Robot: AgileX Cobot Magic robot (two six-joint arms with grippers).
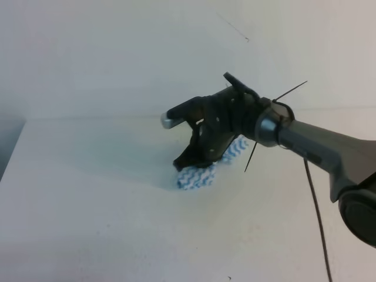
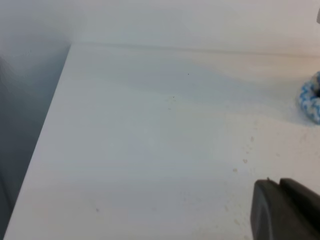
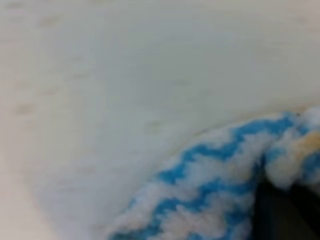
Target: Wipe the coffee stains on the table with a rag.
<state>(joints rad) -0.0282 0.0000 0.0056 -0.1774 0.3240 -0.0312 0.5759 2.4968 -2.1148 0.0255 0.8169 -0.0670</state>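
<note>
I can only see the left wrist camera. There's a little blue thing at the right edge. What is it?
Observer: That's the rag, blue and white zigzags, bunched up on the table.
Operator: Is anything touching it?
Observer: Yes, the right end effector is pressed down on it, with its jaws shut on the cloth.
Operator: Is the rag dirty?
Observer: A bit. The right wrist view shows tan marks on its folds.
</note>
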